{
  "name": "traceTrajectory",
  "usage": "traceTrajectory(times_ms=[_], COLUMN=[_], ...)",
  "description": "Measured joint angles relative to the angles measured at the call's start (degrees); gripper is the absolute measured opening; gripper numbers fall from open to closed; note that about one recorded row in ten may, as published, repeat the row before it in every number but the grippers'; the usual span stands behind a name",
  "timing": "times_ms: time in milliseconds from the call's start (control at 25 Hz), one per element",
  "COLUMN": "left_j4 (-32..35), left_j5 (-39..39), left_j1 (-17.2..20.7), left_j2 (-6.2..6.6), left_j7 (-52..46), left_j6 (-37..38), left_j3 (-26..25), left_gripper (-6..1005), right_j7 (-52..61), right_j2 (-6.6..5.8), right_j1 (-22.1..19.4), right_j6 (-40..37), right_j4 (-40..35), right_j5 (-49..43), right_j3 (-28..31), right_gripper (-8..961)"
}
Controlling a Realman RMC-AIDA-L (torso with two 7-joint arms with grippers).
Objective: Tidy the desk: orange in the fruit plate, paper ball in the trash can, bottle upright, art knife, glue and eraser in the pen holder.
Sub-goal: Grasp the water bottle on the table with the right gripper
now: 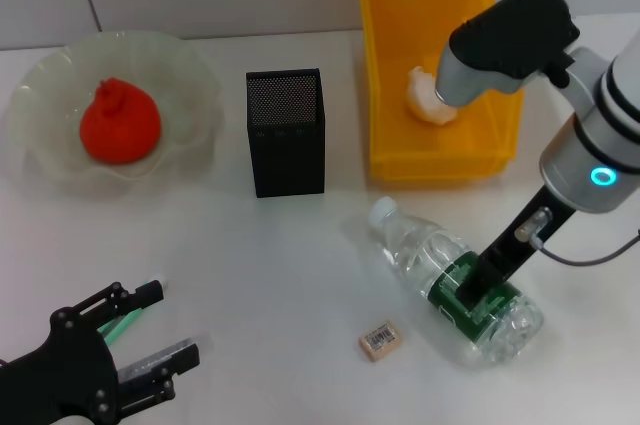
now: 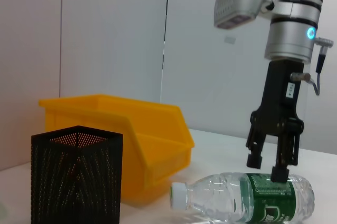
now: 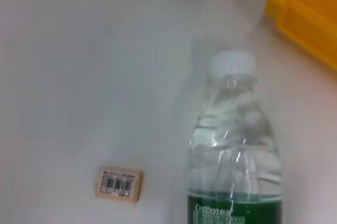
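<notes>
Right pincer (image 1: 478,297) open above lying bottle (image 1: 450,278)

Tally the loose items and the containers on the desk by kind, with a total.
Containers: 3 – fruit plate, pen holder, trash can
Fruit: 1 – orange
Paper ball: 1
Bottle: 1
Eraser: 1
Green pen-like item: 1
Total: at least 8

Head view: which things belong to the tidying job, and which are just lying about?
Job: orange, fruit plate, paper ball, trash can, pen holder, eraser, green pen-like item under the left hand, bottle under the right hand.
Lying about: none seen; left hand parked front left.
</notes>
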Motion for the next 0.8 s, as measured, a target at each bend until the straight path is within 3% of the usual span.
traceTrajectory(times_ms=[800], left_j4=[0.08], left_j5=[0.0], left_j1=[0.16], left_j2=[-0.01], left_j7=[-0.01], left_j6=[0.03], left_j3=[0.0], left_gripper=[752], right_j7=[-0.54], right_j2=[-0.08], right_j1=[-0.22], right_j6=[8.25], right_j4=[8.86], right_j5=[1.71], right_j3=[-3.77], right_gripper=[822])
